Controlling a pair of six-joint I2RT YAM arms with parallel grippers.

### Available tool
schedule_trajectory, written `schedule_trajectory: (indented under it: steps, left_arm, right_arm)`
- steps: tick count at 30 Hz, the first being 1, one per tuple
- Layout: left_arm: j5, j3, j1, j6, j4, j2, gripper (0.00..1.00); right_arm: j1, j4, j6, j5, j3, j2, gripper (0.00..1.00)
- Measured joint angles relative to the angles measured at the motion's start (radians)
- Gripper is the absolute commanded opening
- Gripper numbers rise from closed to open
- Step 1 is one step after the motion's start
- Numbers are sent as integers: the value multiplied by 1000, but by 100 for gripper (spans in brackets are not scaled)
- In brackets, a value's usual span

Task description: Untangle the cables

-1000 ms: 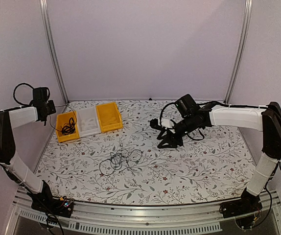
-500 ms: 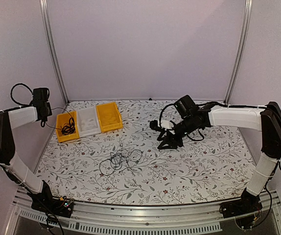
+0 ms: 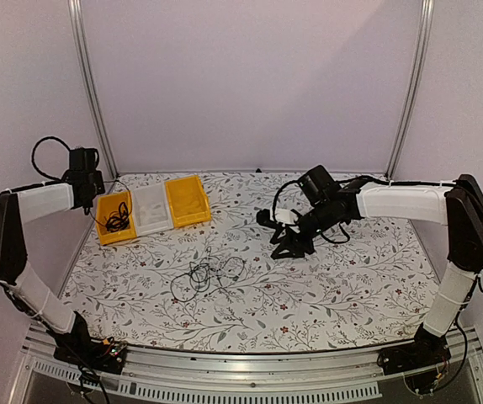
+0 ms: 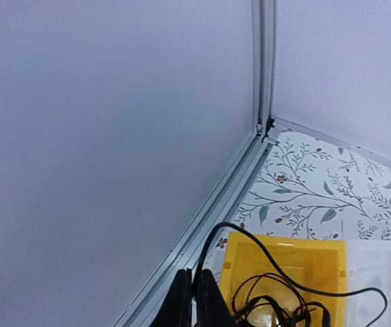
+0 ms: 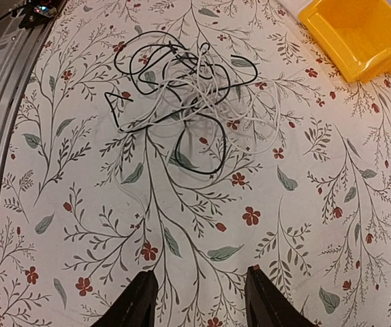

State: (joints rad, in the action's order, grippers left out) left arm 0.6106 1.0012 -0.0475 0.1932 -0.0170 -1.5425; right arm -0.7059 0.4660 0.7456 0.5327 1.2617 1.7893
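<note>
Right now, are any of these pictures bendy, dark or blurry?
Top external view: the frame posts lean apart toward the top, a wide-lens bend; light is soft, shadows faint. Left wrist view: mostly plain wall; the left gripper, shut on a cable, shows only as a dark shape. Right wrist view: the tangle of cables is sharp, but its pale strands nearly vanish against the tablecloth.

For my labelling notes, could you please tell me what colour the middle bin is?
The middle bin is white; the top view shows it best.
</note>
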Motion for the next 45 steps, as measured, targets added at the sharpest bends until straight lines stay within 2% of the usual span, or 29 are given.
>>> schedule_trajectory:
  steps: [6,16,27,28,31,33,34,39,42,45]
  left_arm:
    - [-103,25,93,18,-18,-97,0]
    - [-168,76,94,66,46,-259,0]
    - [-210,102,93,78,112,-304,0]
    - [-215,108,91,79,120,-304,1]
    - [-223,113,86,83,145,-290,19]
    - [-225,113,80,80,171,-261,37]
    - [-230,113,75,77,181,-243,41]
    - [-290,108,2,101,215,-100,50]
    - [-333,89,-25,110,209,-12,50]
    - [-423,68,-6,112,182,49,50]
  right_arm:
    - [-3,5,3,-6,0,0,48]
    - [-8,7,9,-13,0,2,48]
    - [-14,21,15,-27,0,15,48]
    - [-15,23,15,-27,0,15,48]
    - [-16,24,15,-29,0,15,48]
    - [-18,24,15,-31,0,15,48]
    - [-19,24,15,-31,0,15,48]
    - [-26,27,18,-35,0,21,48]
    - [-32,28,19,-40,0,29,48]
    - [-39,29,23,-47,0,34,48]
